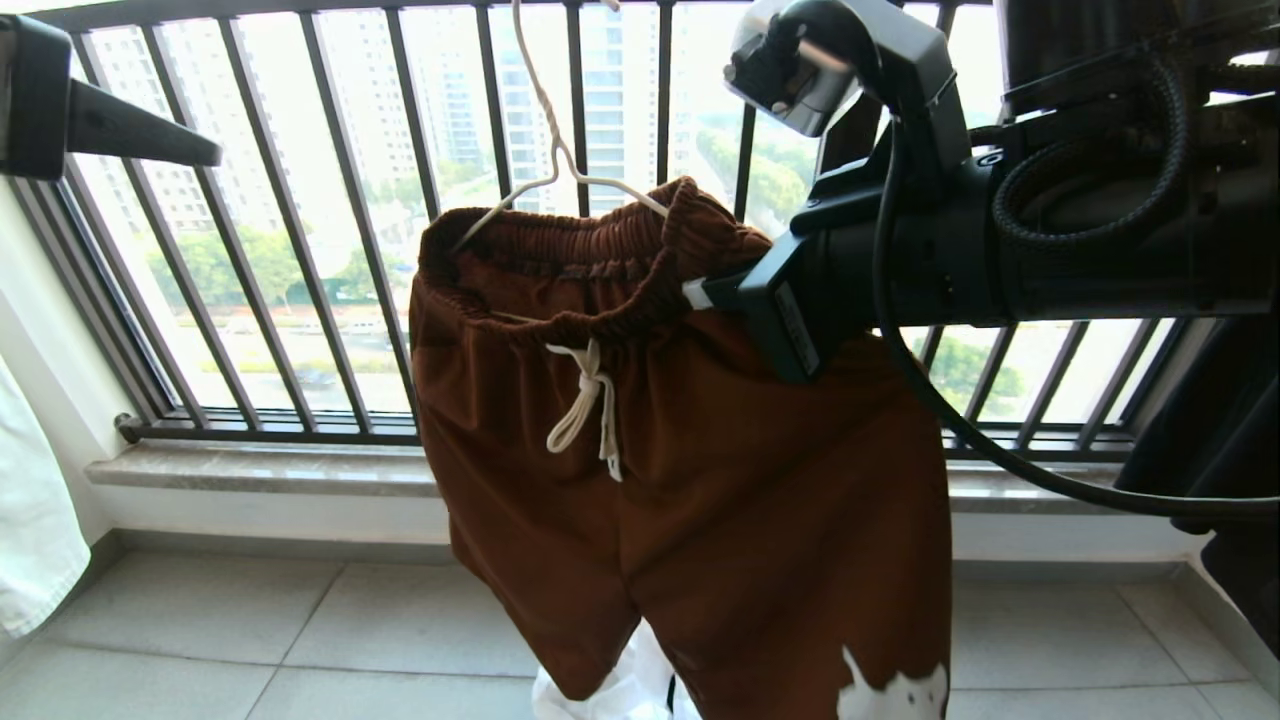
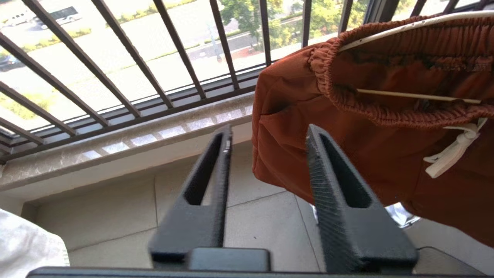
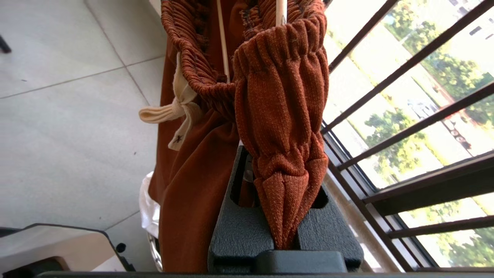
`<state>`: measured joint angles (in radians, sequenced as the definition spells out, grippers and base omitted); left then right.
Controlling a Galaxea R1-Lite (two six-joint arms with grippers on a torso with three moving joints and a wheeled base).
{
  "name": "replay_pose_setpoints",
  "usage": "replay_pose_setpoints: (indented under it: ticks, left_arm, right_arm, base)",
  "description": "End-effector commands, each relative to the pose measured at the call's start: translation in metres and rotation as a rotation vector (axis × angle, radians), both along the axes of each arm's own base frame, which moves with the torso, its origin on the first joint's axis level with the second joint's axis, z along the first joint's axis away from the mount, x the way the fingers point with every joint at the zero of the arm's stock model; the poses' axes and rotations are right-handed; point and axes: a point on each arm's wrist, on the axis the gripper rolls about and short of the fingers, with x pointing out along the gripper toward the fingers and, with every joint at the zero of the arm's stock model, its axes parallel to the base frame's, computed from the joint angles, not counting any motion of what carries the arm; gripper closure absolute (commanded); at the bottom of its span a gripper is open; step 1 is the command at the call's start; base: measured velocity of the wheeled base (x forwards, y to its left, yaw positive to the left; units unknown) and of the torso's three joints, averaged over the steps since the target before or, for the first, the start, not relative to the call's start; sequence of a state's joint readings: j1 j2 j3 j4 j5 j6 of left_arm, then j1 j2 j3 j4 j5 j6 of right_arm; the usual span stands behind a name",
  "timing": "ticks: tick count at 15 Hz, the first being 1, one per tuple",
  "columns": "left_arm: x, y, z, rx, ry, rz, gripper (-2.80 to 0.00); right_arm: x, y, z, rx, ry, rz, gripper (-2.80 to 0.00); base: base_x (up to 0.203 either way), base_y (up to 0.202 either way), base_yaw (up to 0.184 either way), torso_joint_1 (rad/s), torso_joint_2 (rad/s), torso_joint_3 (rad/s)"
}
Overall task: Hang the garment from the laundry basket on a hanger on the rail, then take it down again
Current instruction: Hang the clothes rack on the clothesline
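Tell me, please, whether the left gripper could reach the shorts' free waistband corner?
Probably yes: the left gripper has its fingers apart beside the shorts, nothing between, while the right gripper pinches the far corner.

I see a pale tiled floor [image 1: 300, 640] filling the lower part of the head view, running up to a stone sill [image 1: 250, 468] under the black balustrade [image 1: 300, 220]. At bottom centre, a white cloth [image 1: 620, 690] sits low by the floor, partly hidden; I can't tell what it rests on.
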<state>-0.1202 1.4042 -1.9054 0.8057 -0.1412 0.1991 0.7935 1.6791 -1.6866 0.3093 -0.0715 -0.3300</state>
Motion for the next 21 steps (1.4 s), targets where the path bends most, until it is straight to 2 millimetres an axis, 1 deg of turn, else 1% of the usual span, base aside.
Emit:
replay_pose_setpoints:
  ticks: [1,4,7,9,11,13,14,16,17,18,19,21]
  left_arm:
    - [0.013,0.022,-0.011,0.035,0.024,-0.126,0.00]
    - [0.043,0.047,-0.032,0.089,0.025,-0.318,0.00]
    - [0.056,0.062,-0.043,0.086,-0.042,-0.517,0.00]
    - [0.059,0.064,-0.050,0.076,-0.020,-0.559,0.00]
    - [0.058,0.062,-0.051,0.077,-0.050,-0.622,0.00]
    - [0.053,0.058,-0.044,0.078,-0.085,-0.657,0.00]
    - [0.048,0.056,-0.039,0.078,-0.112,-0.676,0.00]
    - [0.035,0.052,-0.032,0.084,-0.150,-0.700,0.00]
    - [0.030,0.047,-0.032,0.081,-0.158,-0.728,0.00]
    - [0.028,0.041,-0.034,0.081,-0.161,-0.765,-2.80]
    - [0.028,0.036,-0.035,0.081,-0.161,-0.792,-2.80]
    - [0.035,0.028,-0.038,0.078,-0.154,-0.834,-2.80]
  right_arm:
    - [0.001,-0.011,0.003,0.018,0.007,0.027,0.00]
    - [0.010,-0.030,0.006,0.071,0.046,0.143,0.00]
    - [0.019,-0.047,0.007,0.117,0.078,0.248,0.00]
    - [0.024,-0.056,0.007,0.140,0.097,0.303,0.00]
    - [0.026,-0.062,0.007,0.160,0.127,0.374,0.00]
    - [0.027,-0.070,0.008,0.181,0.143,0.430,0.00]
    - [0.030,-0.073,0.007,0.188,0.149,0.449,0.00]
    - [0.033,-0.073,0.004,0.184,0.150,0.459,0.00]
    - [0.034,-0.072,0.004,0.183,0.150,0.467,0.00]
    - [0.036,-0.072,0.002,0.182,0.155,0.469,0.00]
    - [0.036,-0.072,0.003,0.183,0.152,0.471,0.00]
    - [0.034,-0.074,0.004,0.186,0.149,0.473,0.00]
  base:
    - [0.000,0.000,0.000,0.000,0.00,0.000]
    - [0.000,0.000,0.000,0.000,0.00,0.000]
    - [0.000,0.000,0.000,0.000,0.00,0.000]
    - [0.000,0.000,0.000,0.000,0.00,0.000]
    - [0.000,0.000,0.000,0.000,0.00,0.000]
    - [0.000,0.000,0.000,0.000,0.00,0.000]
    - [0.000,0.000,0.000,0.000,0.00,0.000]
    - [0.000,0.000,0.000,0.000,0.00,0.000]
    - [0.000,0.000,0.000,0.000,0.00,0.000]
    - [0.000,0.000,0.000,0.000,0.00,0.000]
    - [0.000,0.000,0.000,0.000,0.00,0.000]
    - [0.000,0.000,0.000,0.000,0.00,0.000]
